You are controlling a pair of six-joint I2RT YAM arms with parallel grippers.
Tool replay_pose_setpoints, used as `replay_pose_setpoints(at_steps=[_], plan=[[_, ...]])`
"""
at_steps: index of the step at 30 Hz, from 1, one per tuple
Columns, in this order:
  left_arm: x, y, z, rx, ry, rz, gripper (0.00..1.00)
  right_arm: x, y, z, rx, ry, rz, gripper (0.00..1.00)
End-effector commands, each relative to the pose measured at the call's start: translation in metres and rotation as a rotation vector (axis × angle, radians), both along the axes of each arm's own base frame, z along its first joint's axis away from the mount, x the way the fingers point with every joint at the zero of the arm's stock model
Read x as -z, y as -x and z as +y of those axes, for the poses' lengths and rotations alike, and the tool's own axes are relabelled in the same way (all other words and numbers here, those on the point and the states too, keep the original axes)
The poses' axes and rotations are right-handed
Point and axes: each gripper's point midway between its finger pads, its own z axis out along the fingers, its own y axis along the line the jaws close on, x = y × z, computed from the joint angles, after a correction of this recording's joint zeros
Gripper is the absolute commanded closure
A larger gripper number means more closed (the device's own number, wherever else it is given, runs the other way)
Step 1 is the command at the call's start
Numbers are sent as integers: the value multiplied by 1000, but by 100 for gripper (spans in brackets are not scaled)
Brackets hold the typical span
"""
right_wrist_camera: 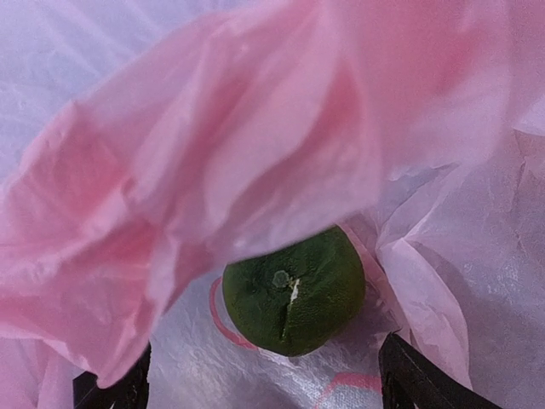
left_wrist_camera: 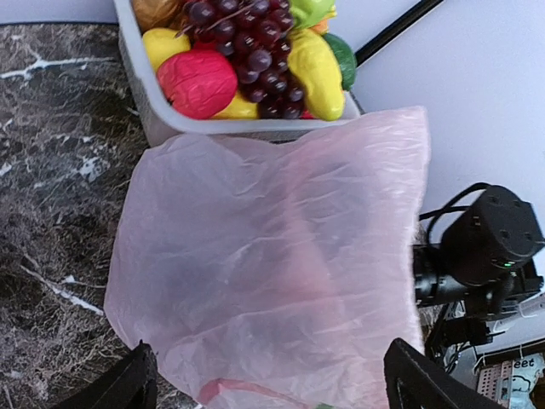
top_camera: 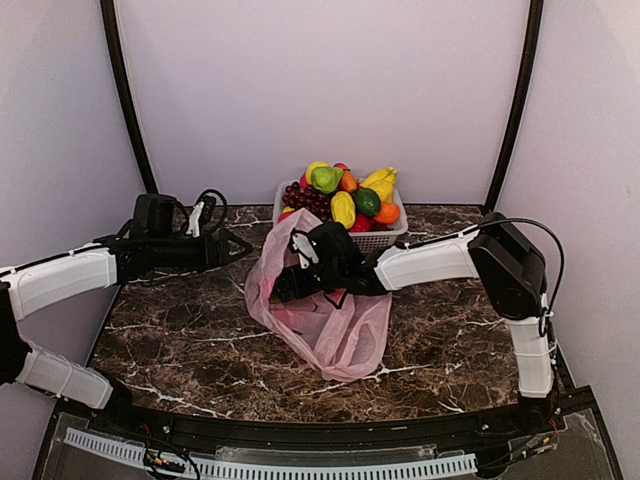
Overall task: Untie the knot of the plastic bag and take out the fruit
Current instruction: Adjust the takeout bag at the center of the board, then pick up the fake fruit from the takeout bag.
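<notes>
While the right claw (right_wrist_camera: 268, 379) sits spread inside the pink bag (top_camera: 335, 335) on the surface (top_camera: 180, 340), green fruit (right_wrist_camera: 294, 290) just ahead, left claw (left_wrist_camera: 277, 379) is spread too, gripping nothing. Risk: unsupported bag droops, gets pinched with fruit, or fruit rolls away.

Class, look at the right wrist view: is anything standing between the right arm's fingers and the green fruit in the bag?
Partly. A fold of the plastic bag hangs over the green fruit, hiding its top. Below that fold, nothing visible lies between the open fingers and it.
</notes>
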Motion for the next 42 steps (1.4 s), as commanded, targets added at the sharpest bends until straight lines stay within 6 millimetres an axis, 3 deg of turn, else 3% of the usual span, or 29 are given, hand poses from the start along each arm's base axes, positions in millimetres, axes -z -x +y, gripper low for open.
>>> replay_pose_setpoints(at_steps=[1,5,11,18,30,42], plan=[[39,-14,-1,-2,-18,123,8,-7,-3,1,-6,-25,-13,10],[58,-33,-4,-21,-2,144,11,-6,-3,1,-6,-25,-10,12],[77,-61,-10,-24,9,154,27,-3,-3,5,-10,-29,2,16],[105,-77,-13,-29,-16,177,37,0,-5,9,-17,-27,10,17],[141,-73,-23,5,24,258,73,15,-13,21,-29,-10,19,18],[153,-62,-25,4,78,298,78,48,-13,26,-48,40,58,13]])
